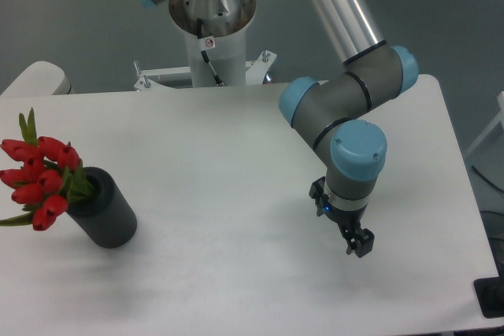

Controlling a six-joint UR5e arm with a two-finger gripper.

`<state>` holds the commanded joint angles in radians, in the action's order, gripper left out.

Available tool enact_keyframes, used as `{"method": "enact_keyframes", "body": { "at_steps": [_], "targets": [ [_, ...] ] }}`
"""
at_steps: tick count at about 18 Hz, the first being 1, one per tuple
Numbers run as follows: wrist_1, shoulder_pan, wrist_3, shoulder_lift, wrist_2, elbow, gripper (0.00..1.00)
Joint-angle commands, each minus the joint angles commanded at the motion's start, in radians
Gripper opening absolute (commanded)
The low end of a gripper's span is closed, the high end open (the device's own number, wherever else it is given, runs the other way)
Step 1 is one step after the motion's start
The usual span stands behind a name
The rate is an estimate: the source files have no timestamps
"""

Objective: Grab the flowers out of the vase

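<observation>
Reach not begun: hand [359, 244] near right, empty, opening unclear; it must cross left to flowers [39, 179] in vase [109, 210]

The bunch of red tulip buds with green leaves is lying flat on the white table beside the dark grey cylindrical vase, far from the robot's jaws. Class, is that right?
Not quite. The camera view shows the red tulip buds standing in the dark grey cylindrical vase, not lying on the white table. They are indeed far from the gripper.

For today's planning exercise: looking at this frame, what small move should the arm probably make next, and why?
Probably travel left across the table toward the flowers. The gripper hangs far to the right, holding nothing, while the red tulips sit in the vase.
</observation>
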<state>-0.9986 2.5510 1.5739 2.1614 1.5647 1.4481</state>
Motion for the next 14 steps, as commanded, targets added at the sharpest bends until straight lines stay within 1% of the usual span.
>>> {"method": "enact_keyframes", "body": {
  "at_steps": [6,9,11,14],
  "targets": [
    [-0.009,0.0,-0.009,-0.002,-0.008,0.002,1.0],
    [-0.011,0.002,-0.015,-0.011,-0.018,0.014,1.0],
    [-0.014,-0.002,-0.018,-0.032,-0.052,0.043,1.0],
    [-0.012,-0.003,-0.041,-0.081,-0.177,0.096,1.0]
  ]
}}
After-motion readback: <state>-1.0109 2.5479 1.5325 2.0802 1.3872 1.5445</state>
